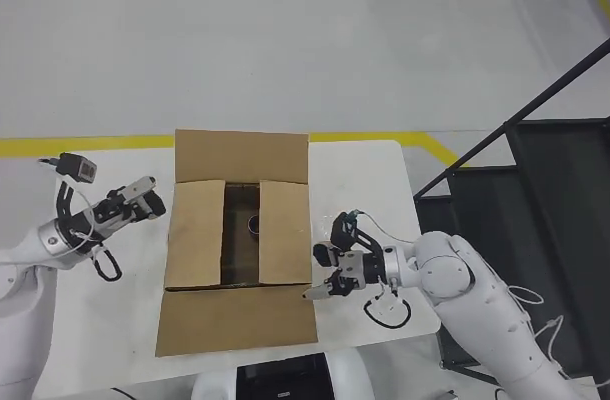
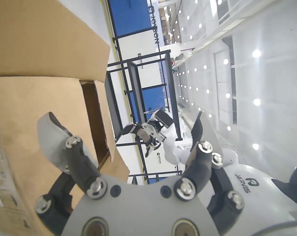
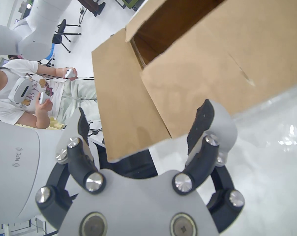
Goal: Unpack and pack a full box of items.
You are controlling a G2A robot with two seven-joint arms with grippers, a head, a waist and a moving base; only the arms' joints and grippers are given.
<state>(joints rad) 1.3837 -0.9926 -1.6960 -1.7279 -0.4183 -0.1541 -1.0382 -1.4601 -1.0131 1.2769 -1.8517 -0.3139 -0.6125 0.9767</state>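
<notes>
Open-flapped cardboard box (image 1: 195,235) fills the middle of the counter (image 1: 360,175); left pincer (image 1: 153,204) and right pincer (image 1: 318,291), both spread, flank it over narrow side margins.

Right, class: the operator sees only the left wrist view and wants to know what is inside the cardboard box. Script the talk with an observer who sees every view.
Operator: Is anything inside the cardboard box?
Observer: Yes. From the top view, a dark round item lies in the gap between the two side flaps. I cannot tell what it is.
Operator: What is the right pincer doing?
Observer: It is open by the box's near right corner. In its own wrist view the near flap shows its corner between the fingers, but I cannot tell if they touch it.
</notes>
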